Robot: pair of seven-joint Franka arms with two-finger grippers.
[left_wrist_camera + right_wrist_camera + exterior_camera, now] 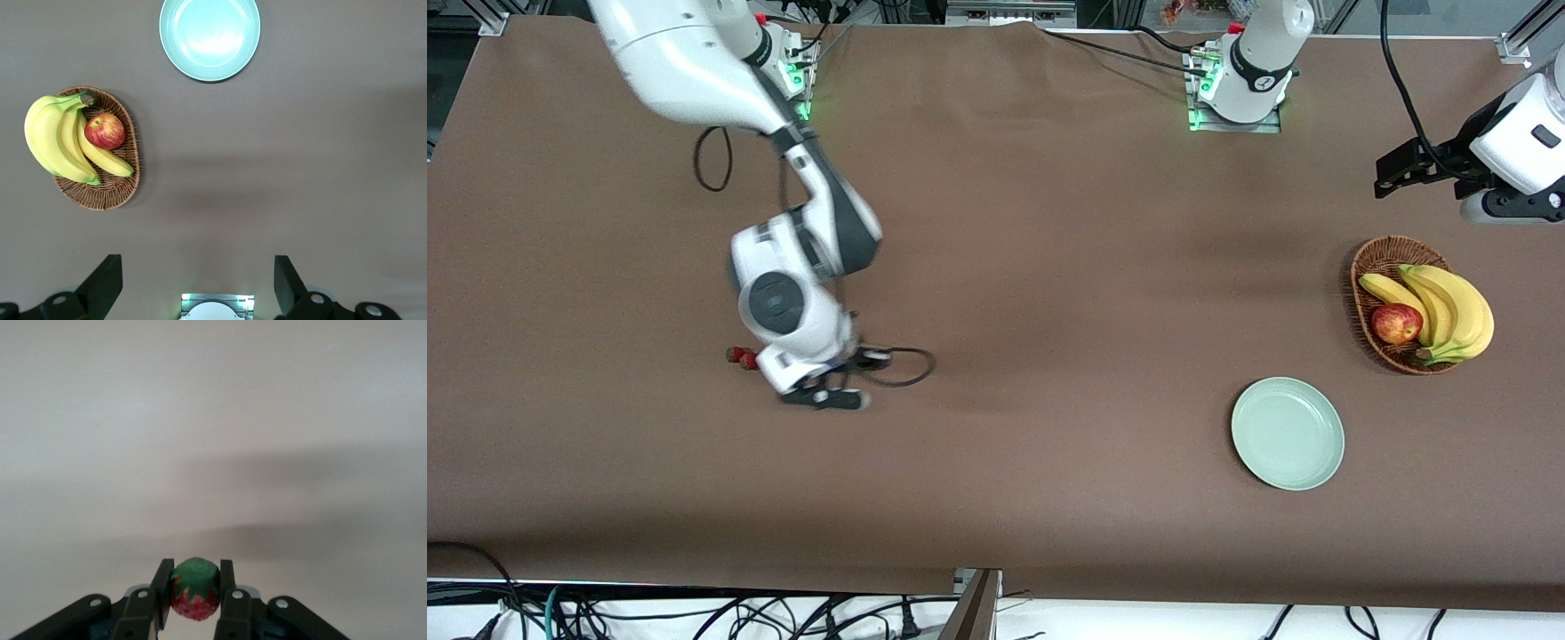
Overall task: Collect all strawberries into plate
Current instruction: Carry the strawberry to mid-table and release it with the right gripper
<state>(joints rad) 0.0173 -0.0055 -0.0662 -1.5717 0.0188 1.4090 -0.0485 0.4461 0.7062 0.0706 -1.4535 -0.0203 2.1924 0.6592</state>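
My right gripper point(824, 396) is shut on one strawberry point(195, 590), red with its green top showing between the fingers point(162, 583); in the front view that berry is hidden under the hand. Two more strawberries point(741, 357) lie together on the brown table beside the right wrist, toward the right arm's end. The pale mint-green plate point(1288, 433) point(209, 37) sits with nothing on it toward the left arm's end. My left gripper point(1396, 173) point(198, 287) waits open, high over the table edge near the basket, with nothing between its fingers.
A brown wicker basket point(1378, 258) point(100, 197) holding bananas point(1449, 307) and a red apple point(1396, 324) stands just farther from the front camera than the plate. A black cable loop point(903, 366) hangs by the right hand. Bare table stretches between hand and plate.
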